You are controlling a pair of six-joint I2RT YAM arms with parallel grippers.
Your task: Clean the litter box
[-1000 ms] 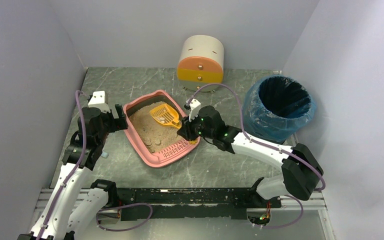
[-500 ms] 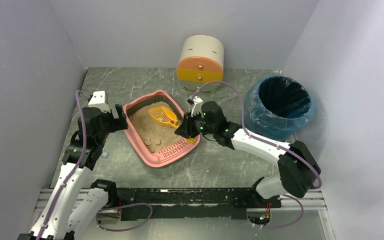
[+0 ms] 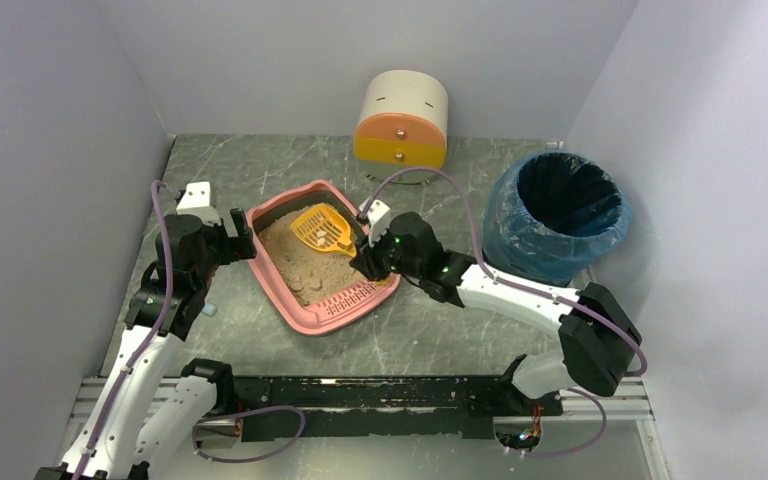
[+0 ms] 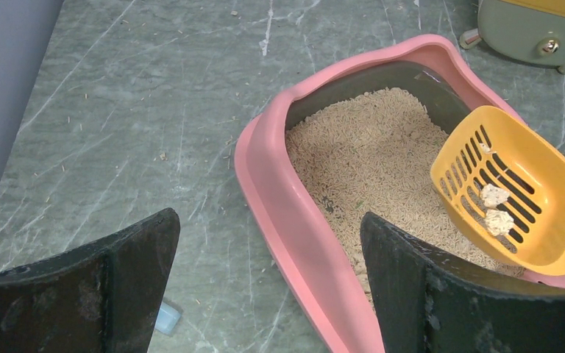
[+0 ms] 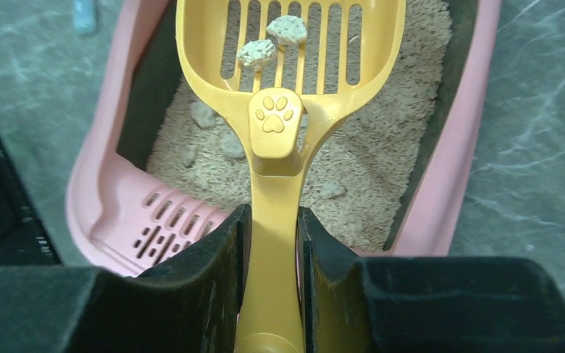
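Litter box (image 3: 345,302): where is it placed?

— It is shown near the middle of the grey marbled worktop (image 3: 440,330), set at an angle between the two arms. A shallow pink tray is seen, with a slotted ledge at its near end and beige litter (image 3: 300,262) inside. Several clumps are scattered on the litter.

What is being held?

— A yellow litter scoop (image 3: 325,230) is gripped by the right pincer (image 3: 363,260). In the right wrist view, the handle, marked with a paw print, is clenched between both black fingers (image 5: 213,257). The slotted bowl of the scoop (image 5: 276,125) is held over the litter toward the far end of the tray (image 5: 118,213). Two pale clumps (image 5: 287,29) are carried in it.

And the left pincer (image 3: 240,240)?

— It is positioned at the tray's left wall and nothing is gripped. In the left wrist view, its fingers (image 4: 118,279) are spread wide. The pink rim (image 4: 279,198) is seen running between them, with one finger outside the tray and the other over the litter (image 4: 368,147). Whether the rim is touched cannot be told. The scoop (image 4: 552,213) and its two clumps (image 4: 494,195) are visible at the right of that view.

What else is shown?

— A cream-and-orange round drawer unit (image 3: 400,120) is placed against the back wall. A round bin (image 3: 560,215) lined with a blue bag is set to the right, well apart from the tray. A small pale blue object (image 3: 208,310) lies on the worktop beside the left arm; what it is cannot be made out.
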